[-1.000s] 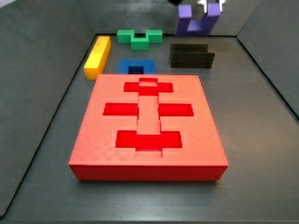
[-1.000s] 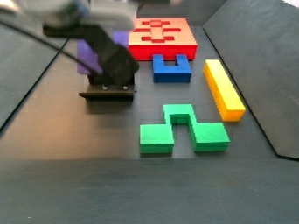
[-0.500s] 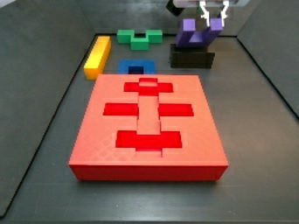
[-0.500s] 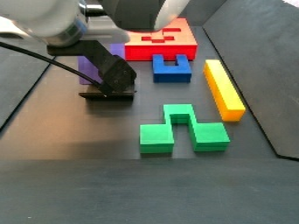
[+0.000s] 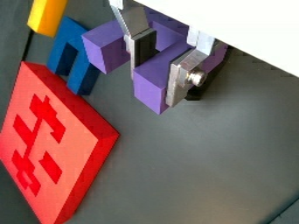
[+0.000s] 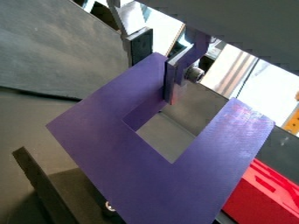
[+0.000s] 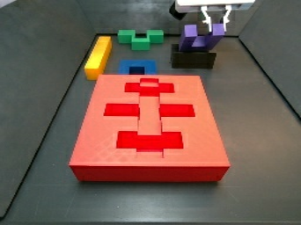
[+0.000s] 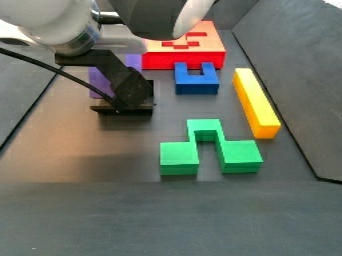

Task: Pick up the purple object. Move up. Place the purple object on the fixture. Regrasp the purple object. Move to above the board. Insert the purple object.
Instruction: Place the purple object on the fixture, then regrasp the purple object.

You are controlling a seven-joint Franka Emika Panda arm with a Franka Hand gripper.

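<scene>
Gripper (image 7: 213, 26) above the fixture (image 7: 193, 59), fingers pinching one prong of the purple object (image 7: 201, 39), board (image 7: 150, 128) nearby.

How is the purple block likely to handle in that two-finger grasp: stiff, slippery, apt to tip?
The purple object looks like rigid plastic, so it probably won't flex. Its flat faces suit the gripper, though smooth sides might slip a little. Held just above the fixture, with its prongs up, it may tip if nudged.

Tool (image 5: 162, 59) plates clamping one prong of the purple object (image 5: 146, 63), blue notched block (image 5: 73, 54), yellow bar (image 5: 47, 14), red board (image 5: 49, 145)
</scene>
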